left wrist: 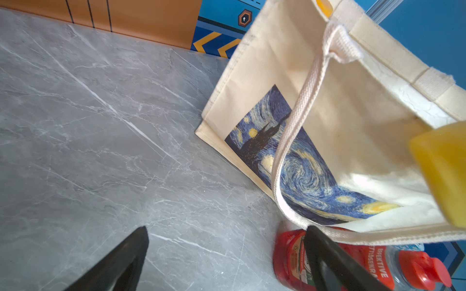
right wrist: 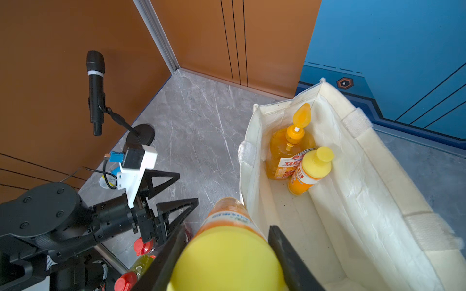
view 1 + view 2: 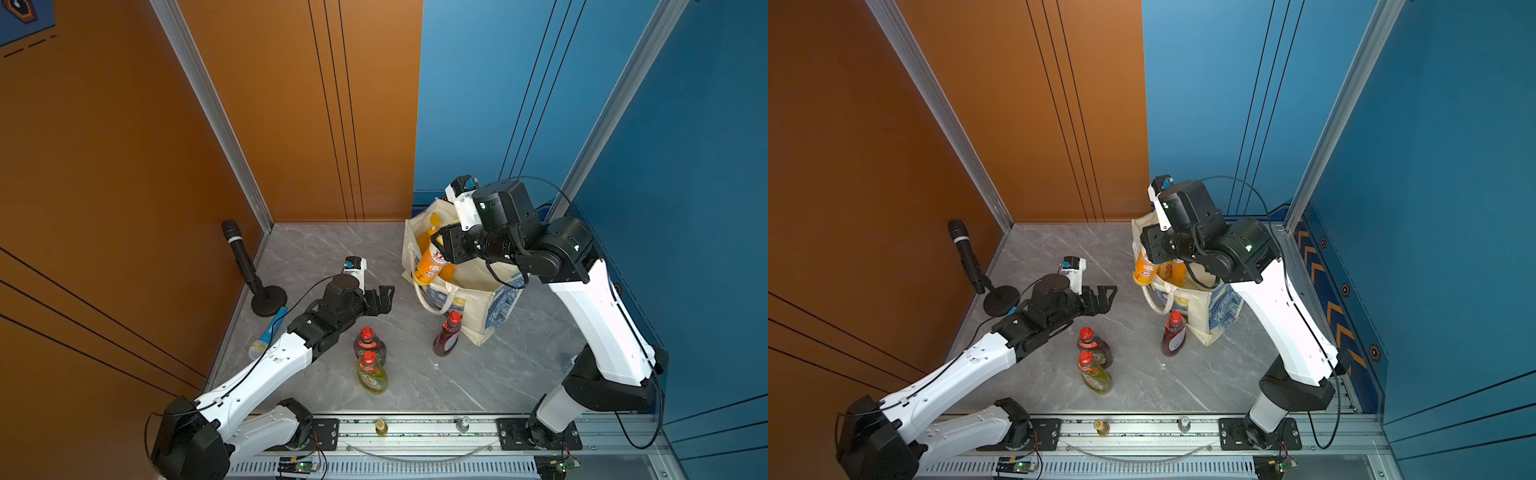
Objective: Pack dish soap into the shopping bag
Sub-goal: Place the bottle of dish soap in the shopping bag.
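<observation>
The cream shopping bag [image 3: 471,309] [image 3: 1202,316] [image 1: 277,75] [image 2: 378,201] stands open at the back right. Inside it are a big orange pump bottle [image 2: 285,151] and an orange yellow-capped bottle [image 2: 310,171]. My right gripper [image 3: 438,245] [image 3: 1148,249] [image 2: 227,228] is shut on another orange yellow-capped bottle [image 3: 430,264] [image 3: 1144,270] [image 2: 227,252], held tilted above the bag's left rim. My left gripper [image 3: 384,295] [image 3: 1106,295] [image 1: 227,229] hovers open and empty left of the bag. On the table stand two dark red bottles [image 3: 448,336] [image 3: 369,345] [image 1: 287,257] and a yellow-green one [image 3: 372,374].
A black microphone on a round stand [image 3: 241,257] [image 2: 95,90] stands at the back left corner, with a blue toy microphone [image 3: 268,332] lying beside it. Orange and blue walls close in the grey marble table [image 3: 332,257]. A metal rail [image 3: 415,428] runs along the front edge.
</observation>
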{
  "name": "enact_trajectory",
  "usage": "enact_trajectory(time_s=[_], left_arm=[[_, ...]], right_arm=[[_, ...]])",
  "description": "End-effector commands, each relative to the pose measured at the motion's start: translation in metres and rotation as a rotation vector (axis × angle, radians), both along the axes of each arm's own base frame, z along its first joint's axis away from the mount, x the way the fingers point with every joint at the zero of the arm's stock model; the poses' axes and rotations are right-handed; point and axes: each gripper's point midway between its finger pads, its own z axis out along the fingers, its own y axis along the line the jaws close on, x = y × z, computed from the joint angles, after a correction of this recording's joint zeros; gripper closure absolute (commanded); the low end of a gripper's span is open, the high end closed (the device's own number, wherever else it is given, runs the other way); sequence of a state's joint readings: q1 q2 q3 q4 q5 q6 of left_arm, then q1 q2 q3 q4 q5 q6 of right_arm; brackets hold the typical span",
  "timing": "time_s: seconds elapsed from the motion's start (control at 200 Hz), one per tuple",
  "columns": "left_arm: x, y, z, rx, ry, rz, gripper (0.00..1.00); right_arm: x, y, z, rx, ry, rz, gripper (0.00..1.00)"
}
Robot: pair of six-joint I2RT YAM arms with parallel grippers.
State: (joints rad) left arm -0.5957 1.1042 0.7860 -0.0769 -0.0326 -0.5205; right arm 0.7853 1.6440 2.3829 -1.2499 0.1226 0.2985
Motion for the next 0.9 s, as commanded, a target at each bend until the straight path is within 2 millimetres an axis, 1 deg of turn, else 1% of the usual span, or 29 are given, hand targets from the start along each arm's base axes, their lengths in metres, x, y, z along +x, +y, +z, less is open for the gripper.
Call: enact_trajectory(time_s=[0.0,0.09,0.17,0.255,0.345,0.426,0.516,0.606,0.666,0.676,0.756,0.896], left_arm=[[0.003,-0.015,0.016,-0.035,-0.025,-0.038,0.02],[0.005,-0.022,0.016,-0.039,-0.018,-0.051,0.02],[0.005,-0.026,0.018,-0.047,-0.016,-0.058,0.02],[0.006,-0.030,0.021,-0.062,-0.018,-0.063,0.01],[0.006,-0.034,0.031,-0.095,-0.033,-0.066,0.01],[0.004,-0.038,0.042,-0.141,-0.050,-0.071,0.02],[0.003,-0.041,0.063,-0.200,-0.093,-0.078,0.05],[0.000,-0.047,0.086,-0.248,-0.142,-0.094,0.07],[-0.001,-0.050,0.097,-0.257,-0.166,-0.102,0.09],[-0.001,-0.051,0.099,-0.258,-0.169,-0.103,0.09],[0.000,-0.056,0.104,-0.258,-0.176,-0.110,0.09],[0.005,-0.065,0.097,-0.259,-0.144,-0.121,0.10]], right_arm=[[-0.016,-0.016,0.066,0.152,-0.157,0.018,0.80],[-0.020,-0.023,0.076,0.173,-0.183,0.015,0.81],[-0.022,-0.031,0.082,0.178,-0.201,-0.001,0.81],[-0.022,-0.040,0.084,0.170,-0.216,-0.025,0.81],[-0.022,-0.049,0.083,0.147,-0.226,-0.054,0.81],[-0.018,-0.057,0.077,0.110,-0.226,-0.090,0.81],[-0.010,-0.066,0.069,0.060,-0.230,-0.137,0.81],[0.002,-0.073,0.059,0.009,-0.227,-0.186,0.81],[0.008,-0.072,0.053,-0.021,-0.223,-0.194,0.82],[0.013,-0.078,0.052,-0.028,-0.221,-0.217,0.82],[0.026,-0.081,0.045,-0.055,-0.213,-0.238,0.83],[0.045,-0.076,0.032,-0.093,-0.198,-0.241,0.83]])
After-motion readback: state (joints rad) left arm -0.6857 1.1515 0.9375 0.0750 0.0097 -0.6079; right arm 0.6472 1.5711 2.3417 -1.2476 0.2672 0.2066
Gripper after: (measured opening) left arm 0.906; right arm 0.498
